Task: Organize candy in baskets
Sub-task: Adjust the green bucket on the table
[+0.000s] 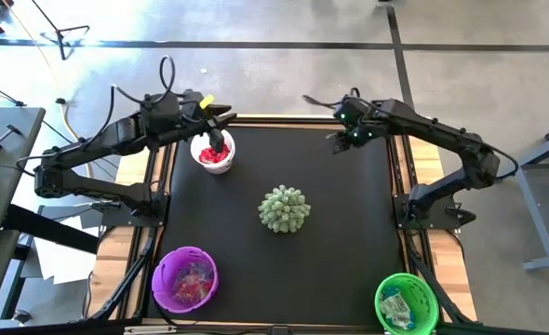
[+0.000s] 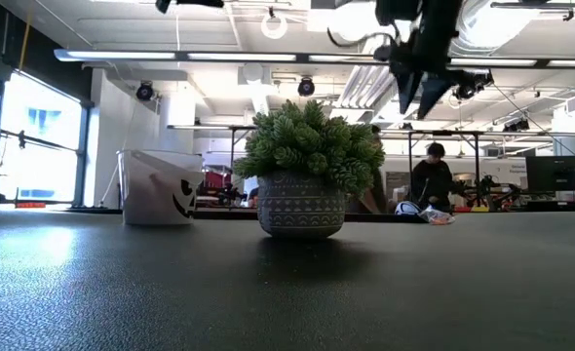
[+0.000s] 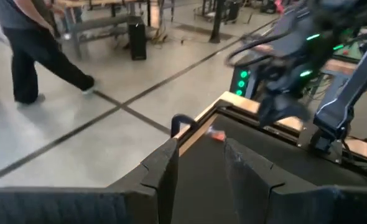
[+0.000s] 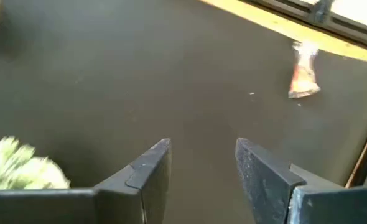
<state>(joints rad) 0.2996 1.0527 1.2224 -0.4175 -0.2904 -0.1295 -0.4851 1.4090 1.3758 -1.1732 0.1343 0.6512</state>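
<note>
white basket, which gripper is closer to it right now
Left. The left gripper hovers right over the white basket of red candy. The right gripper is open across the table, near the far right corner.

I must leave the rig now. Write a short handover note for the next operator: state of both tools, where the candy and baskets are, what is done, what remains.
Left tool: open, empty, over the white basket at the far left of the table, red candy inside it.
Right tool: open, empty, raised over the far right corner.
Purple basket, near left: candy inside. Green basket, near right: candy inside.
Left to do: one loose candy lies on the mat near the far right edge, close to the right tool. The potted plant stands mid-table.
</note>
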